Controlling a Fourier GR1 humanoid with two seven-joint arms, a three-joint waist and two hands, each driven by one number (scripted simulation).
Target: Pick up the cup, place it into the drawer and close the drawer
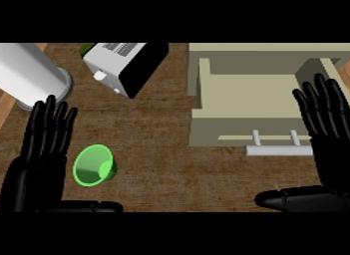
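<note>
A green cup [95, 166] lies on the brown counter at lower left, its mouth facing up toward me. My left hand [39, 159] is just left of the cup, fingers straight and pointing away, thumb spread below it, holding nothing. The beige drawer [244, 94] stands pulled open at the upper right, its inside bare, with a pale bar handle [280, 148] on its front. My right hand [336, 144] is at the right edge beside the drawer front, fingers straight and open, thumb stretched left under the handle.
A white cylinder [26, 74] stands at the upper left. A white and black toaster-like appliance [122, 62] sits at the top centre, with something green behind it. Wooden floor shows past the counter's left edge.
</note>
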